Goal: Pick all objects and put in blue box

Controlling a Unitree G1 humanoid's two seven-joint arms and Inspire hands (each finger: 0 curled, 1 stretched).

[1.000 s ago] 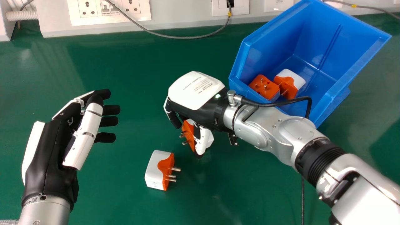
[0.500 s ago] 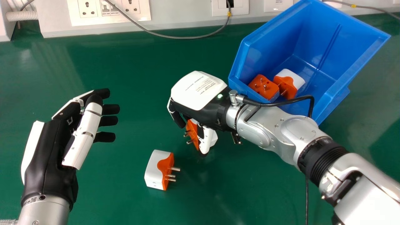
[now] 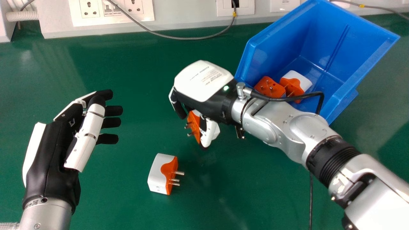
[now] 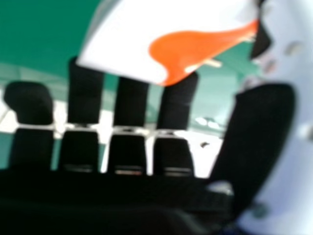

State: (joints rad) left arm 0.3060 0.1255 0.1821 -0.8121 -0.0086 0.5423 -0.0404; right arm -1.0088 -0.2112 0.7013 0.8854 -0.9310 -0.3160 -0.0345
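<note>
Crossing before the blue box [image 3: 335, 41], 2 adapters [image 3: 269, 87] inside: black cable [image 3: 281, 99].

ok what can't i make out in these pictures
- Head view: part of the held plug adapter, behind the right hand's thumb
- Head view: most of the blue box's near wall, behind the right forearm
- Right hand view: the held plug adapter's far end, cut off by the top edge
</note>
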